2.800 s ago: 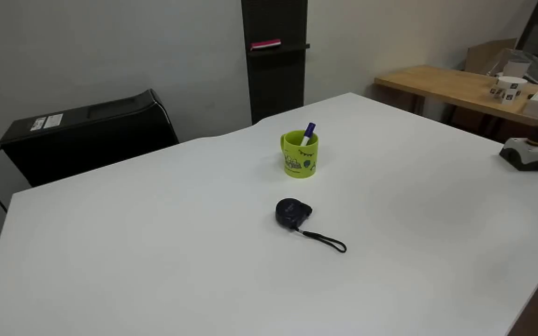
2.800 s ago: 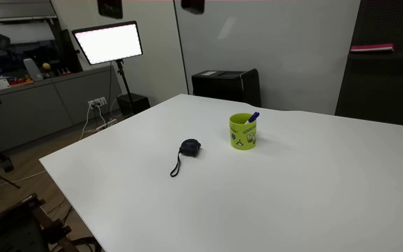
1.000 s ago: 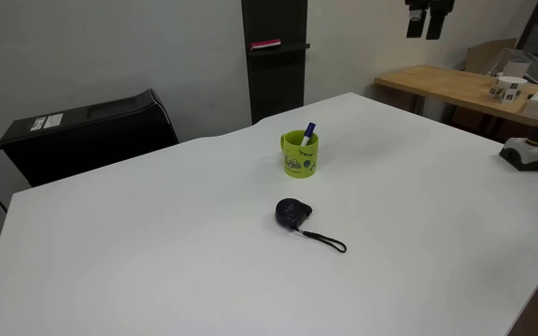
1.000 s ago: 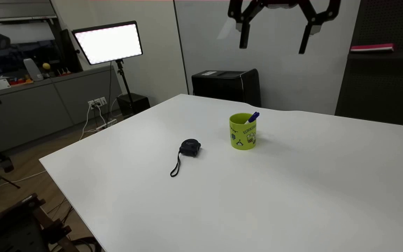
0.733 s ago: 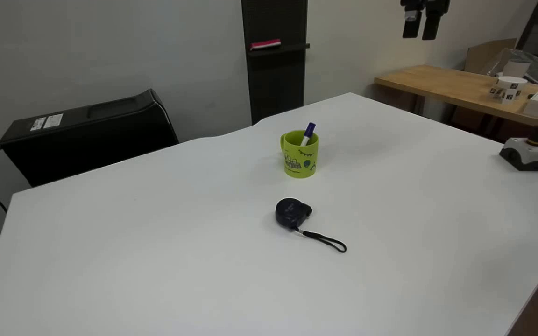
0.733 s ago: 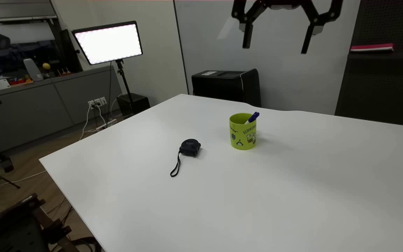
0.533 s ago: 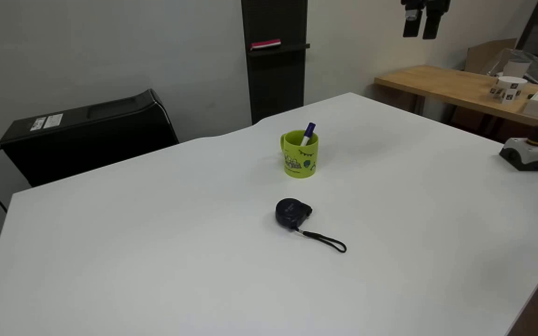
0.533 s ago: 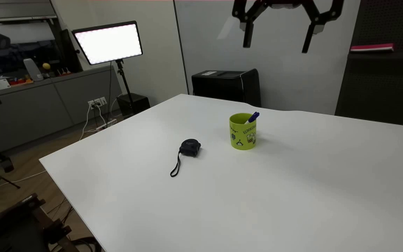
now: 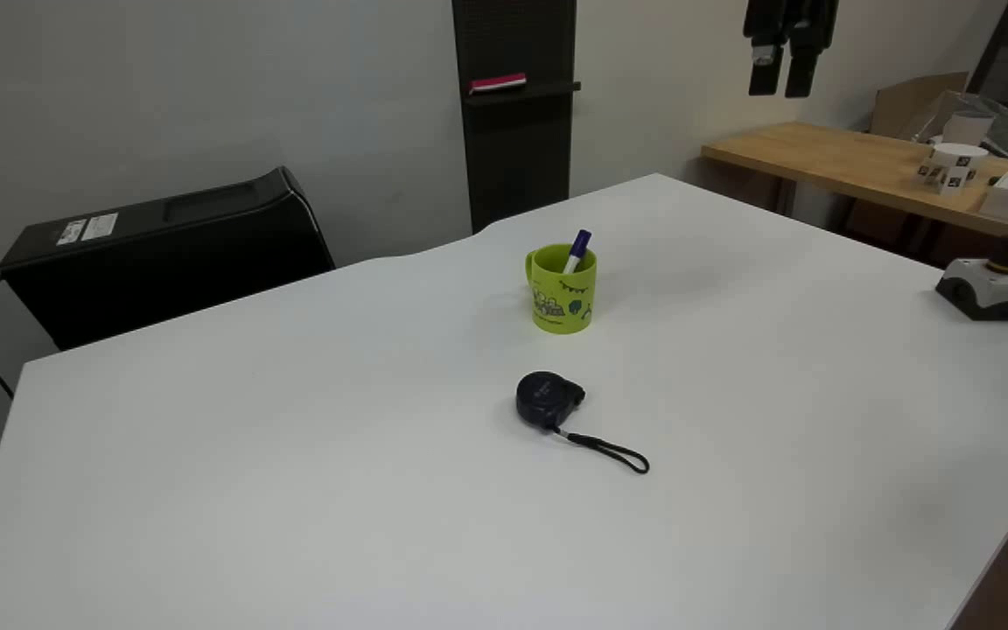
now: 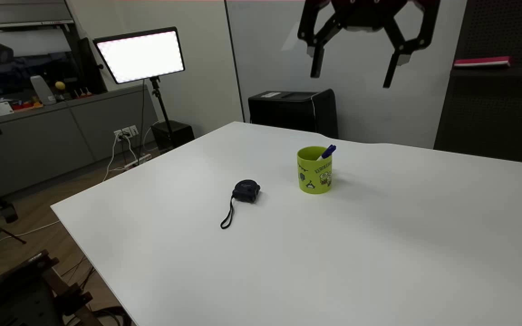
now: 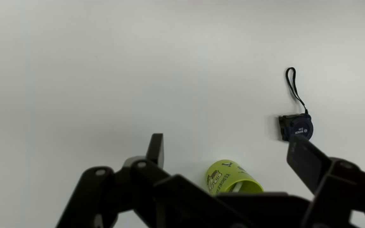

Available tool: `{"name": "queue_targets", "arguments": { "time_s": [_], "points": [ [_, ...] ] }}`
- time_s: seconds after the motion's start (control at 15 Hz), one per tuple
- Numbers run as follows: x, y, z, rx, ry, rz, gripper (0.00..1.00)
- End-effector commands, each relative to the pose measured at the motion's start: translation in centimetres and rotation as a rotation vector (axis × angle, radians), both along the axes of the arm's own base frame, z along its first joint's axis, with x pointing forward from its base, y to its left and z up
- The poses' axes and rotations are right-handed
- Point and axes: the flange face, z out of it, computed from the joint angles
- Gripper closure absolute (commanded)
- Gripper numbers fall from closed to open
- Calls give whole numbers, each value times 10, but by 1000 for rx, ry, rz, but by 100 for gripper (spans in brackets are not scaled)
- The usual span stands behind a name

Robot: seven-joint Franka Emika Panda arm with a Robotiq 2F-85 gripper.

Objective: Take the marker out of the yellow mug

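jaws are wide, tips down, hanging high over the surface [image 10: 333, 271]. spread reads clearly in the wrist view.

marker [image 9: 579, 245] is in the mug [image 9: 561, 299], below the jaws and well apart from them. it's tilted onto the rim: dark blue-purple end sticks out above, white part runs down inside, lower end hidden by the mug wall.

mug stands upright on the surface, lower than the jaws and picture-left of their midpoint in both exterior views. in the wrist view it shows between the jaws, partly covered by their base; a bit of the marker's white part is visible in it.

tape measure [image 10: 246, 192] lies near the mug, also below the jaws, and farther from them than the mug in both exterior views. in the wrist view a jaw tip overlaps its edge; that's line of sight only, they're well apart. its strap [image 11: 297, 97] points away from the jaws there.

button box [image 9: 990, 289] is on the surface, below and picture-right of the jaws in an exterior view.
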Motion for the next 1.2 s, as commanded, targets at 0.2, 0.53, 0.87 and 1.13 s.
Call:
{"name": "queue_targets", "arguments": {
  "time_s": [0.2,0.53,0.87,1.13],
  "points": [
    [29,15,-88,17,91,1,0],
    [55,27,-124,-6,-6,20,0],
    [80,44,-140,-4,-90,42,0],
    [95,56,-150,5,-117,61,0]
  ]
}}
